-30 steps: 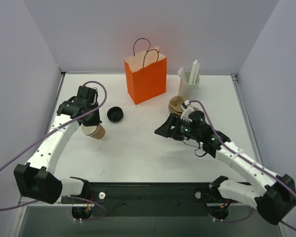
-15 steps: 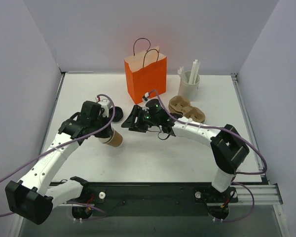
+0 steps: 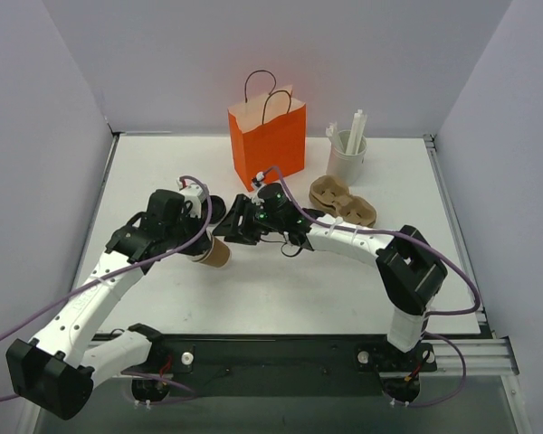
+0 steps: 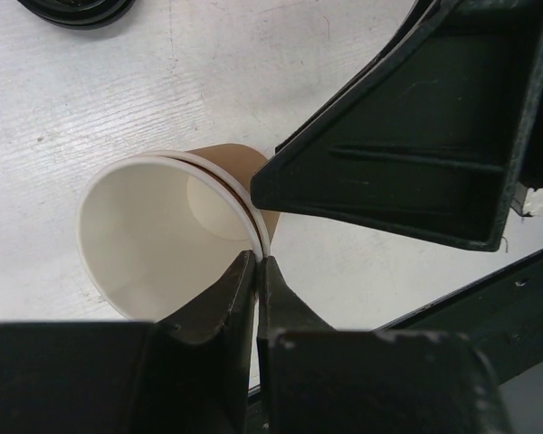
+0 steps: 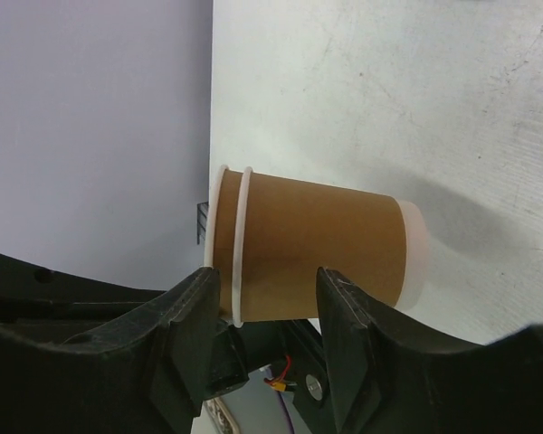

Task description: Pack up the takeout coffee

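No lidded takeout coffee is in view. Two nested lidless tan paper cups [image 3: 219, 255] [image 4: 167, 240] [image 5: 317, 253] are held on their side, well above the table. My left gripper [image 3: 204, 246] [image 4: 257, 264] is shut, pinching their white rims. My right gripper [image 3: 233, 231] [image 5: 267, 289] stands open against the cups' side. One finger [image 5: 195, 303] is at the rims and the other finger [image 5: 344, 303] is partway along the brown wall. A loose black lid [image 3: 215, 208] [image 4: 77, 9] lies on the table just behind, partly hidden by the left gripper.
An orange paper bag [image 3: 268, 140] with handles stands upright at the back centre. A brown pulp cup carrier [image 3: 342, 201] lies to its right, with a white cup of stirrers [image 3: 348, 154] behind it. Grey walls close in the table on three sides.
My right arm swung left from the cup carrier to the cups, and its jaws narrowed. The left arm carried the cups right, toward the table's middle.
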### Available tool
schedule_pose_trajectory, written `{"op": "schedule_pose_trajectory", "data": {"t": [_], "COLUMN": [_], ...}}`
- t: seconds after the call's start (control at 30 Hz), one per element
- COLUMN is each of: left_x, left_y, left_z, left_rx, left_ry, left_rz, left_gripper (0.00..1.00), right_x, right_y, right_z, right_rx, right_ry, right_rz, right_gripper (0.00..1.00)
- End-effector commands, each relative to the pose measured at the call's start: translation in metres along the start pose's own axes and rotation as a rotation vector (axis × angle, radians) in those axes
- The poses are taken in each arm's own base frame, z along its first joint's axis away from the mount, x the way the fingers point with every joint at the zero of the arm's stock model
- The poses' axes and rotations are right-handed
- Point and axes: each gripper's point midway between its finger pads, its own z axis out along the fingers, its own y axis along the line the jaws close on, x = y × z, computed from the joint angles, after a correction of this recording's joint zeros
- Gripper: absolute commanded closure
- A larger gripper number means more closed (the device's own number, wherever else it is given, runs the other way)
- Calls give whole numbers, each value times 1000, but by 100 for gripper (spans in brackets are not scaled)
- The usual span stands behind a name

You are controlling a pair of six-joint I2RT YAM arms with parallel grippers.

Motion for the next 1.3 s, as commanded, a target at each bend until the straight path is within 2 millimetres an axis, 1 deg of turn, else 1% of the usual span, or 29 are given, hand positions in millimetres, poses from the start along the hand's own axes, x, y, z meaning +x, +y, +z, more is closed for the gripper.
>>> {"op": "schedule_pose_trajectory", "data": {"t": [0.0,0.13,0.27,0.47,0.57,0.7,0.77,0.93,0.97,1.0,1.07,1.17,1.2,1.27], "left_x": [-11,-11,-16,-21,-22,-18,-14,-8,-7,-6,-5,-1,0,1], "left_y": [-8,-9,-11,-9,-7,-3,-1,2,2,2,2,2,2,2], "left_z": [3,3,-1,-5,-4,0,3,6,6,7,7,9,8,8], "left_rx": [38,40,38,21,7,-18,-25,-42,-41,-42,-40,-39,-37,-34], "left_ry": [-47,-51,-75,-98,-100,-83,-73,-58,-56,-53,-49,-36,-35,-38], "left_rz": [28,26,24,19,19,18,16,22,25,24,27,30,30,31], "left_gripper": [100,100,100,100,100,100,100,100,100,100,100,100,100,100], "right_x": [-8,-3,3,10,12,17,19,16,13,12,7,1,-1,-1], "right_y": [29,23,20,14,5,-4,-5,8,16,19,24,24,20,19], "right_z": [3,6,10,16,17,19,19,16,14,12,9,4,3,3], "right_rx": [-75,-53,-46,-19,13,36,35,-11,-38,-51,-58,-57,-50,-49], "right_ry": [-15,-2,12,21,17,26,30,39,31,33,22,7,4,5], "right_rz": [-20,-19,-11,-11,-5,6,7,14,18,19,15,17,25,25], "right_gripper": [53,54,55,62,62,62,62,62,60,56,53,53,54,56]}}
